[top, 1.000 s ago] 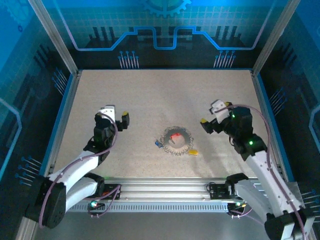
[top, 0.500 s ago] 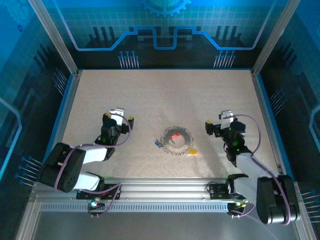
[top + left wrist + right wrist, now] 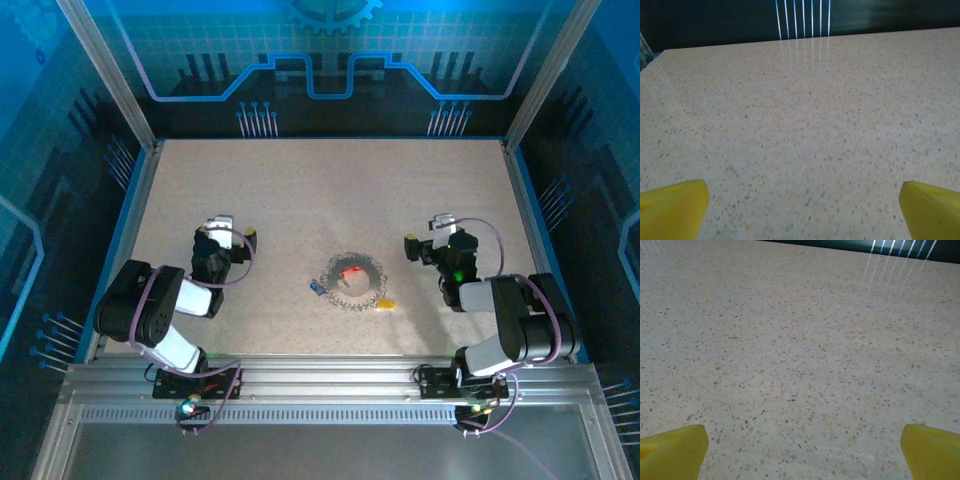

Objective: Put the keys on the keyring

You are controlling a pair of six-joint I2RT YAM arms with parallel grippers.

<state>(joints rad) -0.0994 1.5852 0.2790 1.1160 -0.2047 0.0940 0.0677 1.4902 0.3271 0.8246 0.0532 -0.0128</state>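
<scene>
Top view and both wrist views. The speckled beige counter (image 3: 320,190) carries all the task's things near its middle, between the two arms. The left arm (image 3: 160,310) and the right arm (image 3: 510,325) are folded low, well apart from those things.

The left claw (image 3: 226,238) stands wide and holds nothing. Its yellow fingertips (image 3: 671,206) sit at the bottom corners of the left wrist view, with bare counter between them. The right claw (image 3: 430,244) is equally wide and empty, its yellow fingertips (image 3: 932,450) framing bare counter.

The keyring (image 3: 356,281) lies flat as a roughly round, bumpy-edged loop. A round loop has no marked long axis. It is probably light and limp like a chain, so it may sag or slide when lifted. A pinch across the wire at its rim seems the best hold.

The red key (image 3: 349,270) lies inside the loop, towards its far side. The yellow key (image 3: 385,303) lies just beside the loop's near right rim; whether they touch cannot be told. Its long axis runs roughly left to right. The blue key (image 3: 315,288) lies just beside the left rim.

The keys are likely light, stiff and smooth, and apt to skid on the counter. The coloured plastic head looks the surest place to grip. Which way each shank points is too small to tell.
</scene>
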